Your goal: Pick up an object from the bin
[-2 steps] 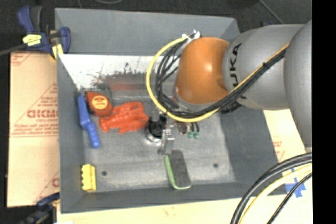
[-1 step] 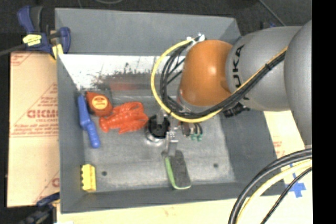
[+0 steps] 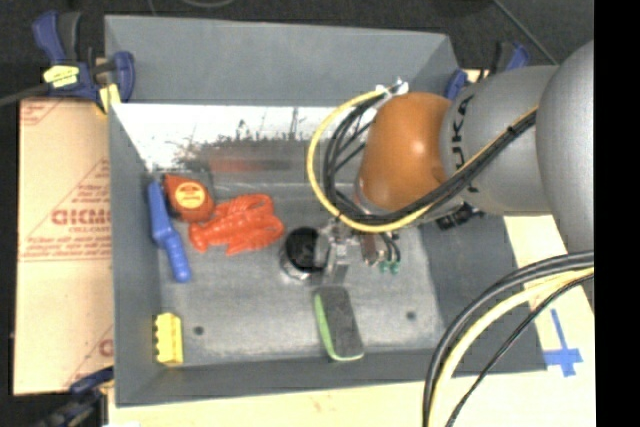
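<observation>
My gripper [image 3: 340, 250] pokes out from under the orange cover, low in the middle of the bin. Right beside it on the left lies a small black round thing [image 3: 300, 246] with a shiny rim. Just below the gripper lies a dark grey oblong block with a green edge [image 3: 340, 323]. An orange-red toy lobster [image 3: 238, 224] lies further left. Nothing shows between the fingers.
Along the left side of the bin lie an orange tape measure [image 3: 188, 196], a blue-handled tool [image 3: 165, 235] and a yellow brick [image 3: 168, 338] in the near left corner. The arm and its looped cables cover the bin's right half.
</observation>
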